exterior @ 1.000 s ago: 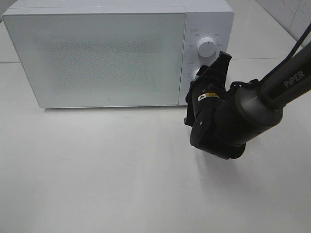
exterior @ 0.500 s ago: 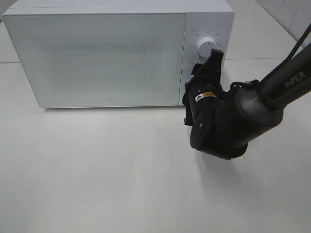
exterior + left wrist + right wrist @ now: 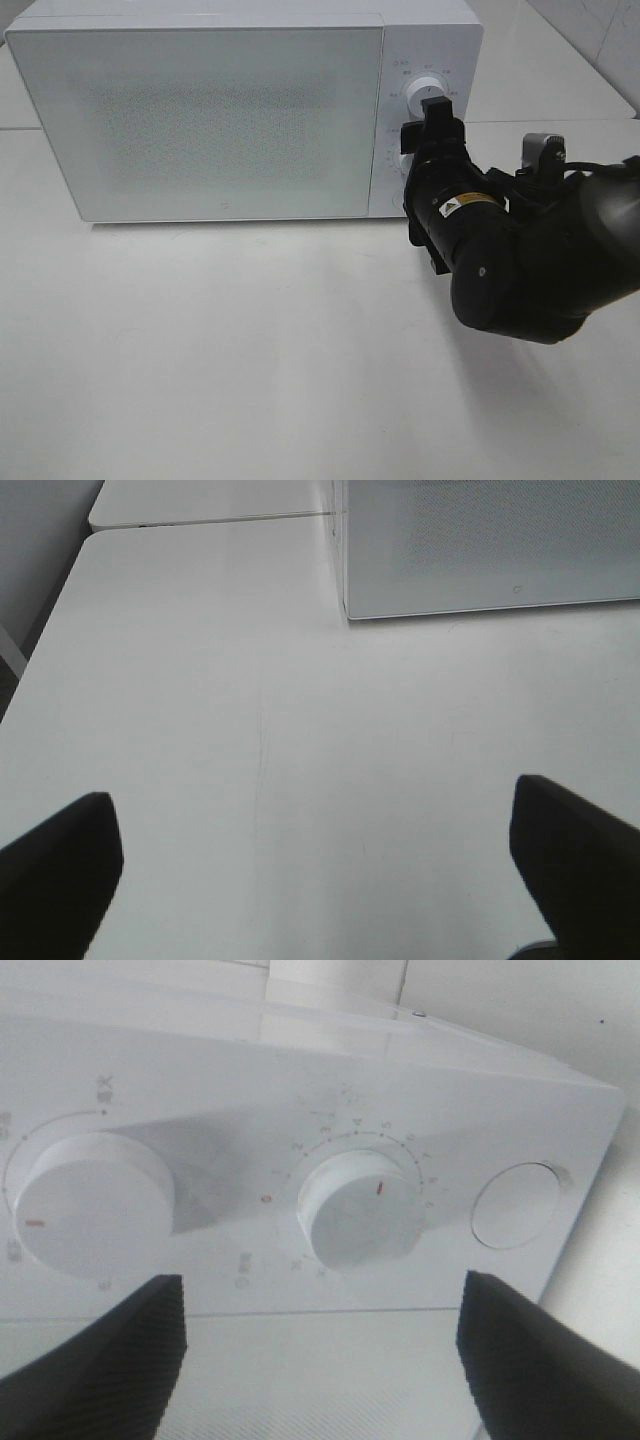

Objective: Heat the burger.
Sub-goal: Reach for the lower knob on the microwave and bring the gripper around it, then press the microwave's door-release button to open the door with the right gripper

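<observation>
The right gripper [image 3: 318, 1360] is holding its jaws wide apart and empty in front of the timer knob [image 3: 362, 1210] of the closed microwave [image 3: 200, 120], the burger is not showing in any view, and a jaw brushing the knob could, I think, be shifting the set time.

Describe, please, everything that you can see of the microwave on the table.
The microwave is a white, glossy box standing upright at the back of the white table. Its door, closed, has a speckled grey window. The panel beside it carries two round dials, one with a numbered ring, and a round button. The right pincer, jaws apart, faces the numbered dial; no contact shows.
</observation>
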